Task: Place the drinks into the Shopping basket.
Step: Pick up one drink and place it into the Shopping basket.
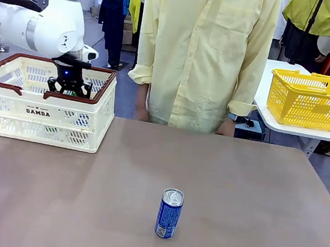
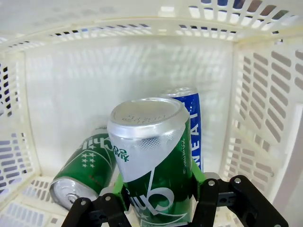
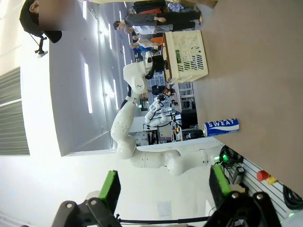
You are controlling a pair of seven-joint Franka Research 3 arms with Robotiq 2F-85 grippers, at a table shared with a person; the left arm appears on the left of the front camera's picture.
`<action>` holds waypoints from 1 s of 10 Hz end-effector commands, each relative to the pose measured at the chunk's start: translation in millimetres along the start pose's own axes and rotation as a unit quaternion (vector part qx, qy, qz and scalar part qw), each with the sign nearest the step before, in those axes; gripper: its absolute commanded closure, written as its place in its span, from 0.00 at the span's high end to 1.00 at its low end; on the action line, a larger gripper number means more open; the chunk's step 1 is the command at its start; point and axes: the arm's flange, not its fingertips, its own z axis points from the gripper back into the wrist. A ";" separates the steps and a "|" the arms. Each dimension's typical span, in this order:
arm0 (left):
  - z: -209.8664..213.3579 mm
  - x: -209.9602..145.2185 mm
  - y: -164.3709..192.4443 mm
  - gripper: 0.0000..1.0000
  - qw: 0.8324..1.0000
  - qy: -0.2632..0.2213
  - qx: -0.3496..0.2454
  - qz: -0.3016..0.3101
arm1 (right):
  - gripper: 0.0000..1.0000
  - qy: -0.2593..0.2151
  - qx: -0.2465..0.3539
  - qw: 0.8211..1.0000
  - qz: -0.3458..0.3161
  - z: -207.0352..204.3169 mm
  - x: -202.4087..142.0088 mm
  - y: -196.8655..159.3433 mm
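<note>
Left gripper (image 1: 69, 88) hung inside the shopping basket (image 1: 7, 105) at the table's (image 1: 253, 197) far-left, seen from the front as a black claw below the white arm, its load hidden by the basket wall. Clamped, by the wrist camera, on a green can (image 2: 156, 161) held top toward the lens, green pads (image 2: 198, 176) pressed to both sides. Showed two more cans on the slotted basket floor behind it: another green can (image 2: 85, 172) lying on its side at lower left, and a blue can (image 2: 191, 127) just beside the held one toward the right wall; whether these touched could not be told.

Right gripper (image 3: 163, 187) stood with its fingers wide apart and nothing between them, well off the table, looking sideways across the room. Caught the remaining blue can (image 3: 221, 126) on the brown tabletop, with white lettering, and the basket (image 3: 187, 56) farther off with the left arm above it.

Stood upright in the front view, that same blue can (image 1: 169, 213), alone near the table's middle, well apart from the basket. Stood at the far edge, a person in a pale yellow shirt (image 1: 203, 49), both hands low by the table. Sat on a separate white table at the right, a yellow basket (image 1: 313, 100).
</note>
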 end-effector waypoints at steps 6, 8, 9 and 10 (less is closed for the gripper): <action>5.3 2.9 11.5 1.00 1.000 0.006 -0.009 -0.001 | 1.00 0.000 0.002 1.000 -0.006 -0.7 -2.3 4.1; 21.8 0.7 16.6 1.00 1.000 -0.007 -0.012 -0.003 | 1.00 0.000 0.002 1.000 -0.006 -0.7 -2.3 4.1; 45.6 -1.6 25.7 1.00 0.999 -0.021 -0.029 -0.011 | 1.00 0.000 0.002 1.000 -0.006 -0.7 -2.3 4.1; 80.5 -8.5 38.6 1.00 0.997 -0.036 -0.058 -0.021 | 1.00 0.000 0.002 1.000 -0.006 -0.7 -2.3 4.1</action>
